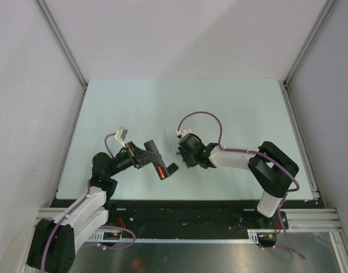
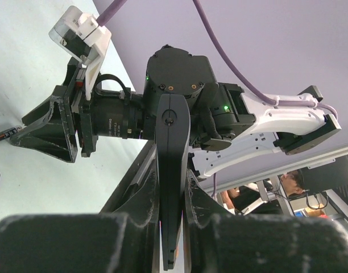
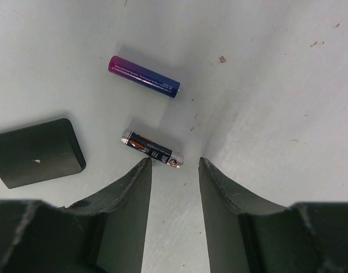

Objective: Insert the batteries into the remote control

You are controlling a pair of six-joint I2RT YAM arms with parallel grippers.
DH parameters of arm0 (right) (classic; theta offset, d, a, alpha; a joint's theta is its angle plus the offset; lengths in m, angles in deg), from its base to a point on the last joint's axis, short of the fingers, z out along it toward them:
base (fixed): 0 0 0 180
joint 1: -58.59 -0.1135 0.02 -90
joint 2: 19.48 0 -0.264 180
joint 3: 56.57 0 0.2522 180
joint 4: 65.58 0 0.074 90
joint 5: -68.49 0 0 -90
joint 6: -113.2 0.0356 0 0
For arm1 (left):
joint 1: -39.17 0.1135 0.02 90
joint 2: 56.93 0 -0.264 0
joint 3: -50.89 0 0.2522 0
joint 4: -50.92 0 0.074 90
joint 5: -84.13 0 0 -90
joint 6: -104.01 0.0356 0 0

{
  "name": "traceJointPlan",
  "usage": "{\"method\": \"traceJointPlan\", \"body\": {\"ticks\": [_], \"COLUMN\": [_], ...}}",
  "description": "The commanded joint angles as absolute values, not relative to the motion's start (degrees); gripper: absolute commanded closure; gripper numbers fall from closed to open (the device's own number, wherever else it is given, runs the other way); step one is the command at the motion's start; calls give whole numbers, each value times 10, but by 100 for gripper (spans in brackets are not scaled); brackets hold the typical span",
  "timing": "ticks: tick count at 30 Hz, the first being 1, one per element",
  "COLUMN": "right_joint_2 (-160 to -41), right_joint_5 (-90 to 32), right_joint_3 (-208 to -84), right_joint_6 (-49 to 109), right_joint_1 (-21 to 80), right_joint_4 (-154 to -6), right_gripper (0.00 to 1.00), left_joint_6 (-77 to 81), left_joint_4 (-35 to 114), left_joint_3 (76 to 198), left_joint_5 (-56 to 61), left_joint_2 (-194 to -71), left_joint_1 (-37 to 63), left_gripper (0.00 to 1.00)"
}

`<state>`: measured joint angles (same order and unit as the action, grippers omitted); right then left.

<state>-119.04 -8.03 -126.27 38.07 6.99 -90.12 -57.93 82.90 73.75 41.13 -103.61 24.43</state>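
Observation:
My left gripper (image 1: 143,156) is shut on the remote control (image 1: 156,158), a slim black bar held above the table, with a red battery (image 1: 161,170) showing in its near end. In the left wrist view the remote control (image 2: 173,142) stands edge-on between my fingers (image 2: 134,199). My right gripper (image 3: 174,164) is open, low over the table, its tips just short of the dark battery (image 3: 151,149). The blue-purple battery (image 3: 143,76) lies farther off. The small black cover (image 3: 37,152) lies to the left, also in the top view (image 1: 173,168).
The pale table (image 1: 231,108) is walled by grey panels on both sides and the back. My right gripper (image 2: 49,128) shows in the left wrist view, close beside the remote's end, with its purple cable (image 1: 199,116) looping above.

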Motion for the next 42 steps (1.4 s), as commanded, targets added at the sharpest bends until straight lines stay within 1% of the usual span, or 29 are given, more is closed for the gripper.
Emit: {"method": "traceJointPlan", "body": {"ticks": [1,7,9,13,23,33,42], "right_joint_2": [-1194,-1208,-1211,-1204,-1190,-1178,-1132], "right_joint_5": [-76,-82,-80,-81,-92,-95,-84], "right_joint_3": [-1283,-1283,-1283,-1283,-1287,-1291,-1290], "right_joint_6": [369,375,383,392,366,366,381], "right_joint_1": [65,64,64,66,74,77,76], "right_joint_4": [-880,-886,-887,-888,-879,-877,-894], "right_gripper": [58,60,60,55,49,48,48], "left_joint_6": [-567,-567,-568,-568,-567,-566,-563], "left_joint_4": [842,840,840,839,839,838,837], "left_joint_3": [740,737,735,734,737,739,740], "left_joint_5": [422,420,420,419,423,426,426], "left_joint_2": [-1026,-1025,-1024,-1021,-1025,-1025,-1028], "left_joint_1": [249,249,249,249,248,249,249], "left_gripper": [100,100,100,100,100,100,100]}}
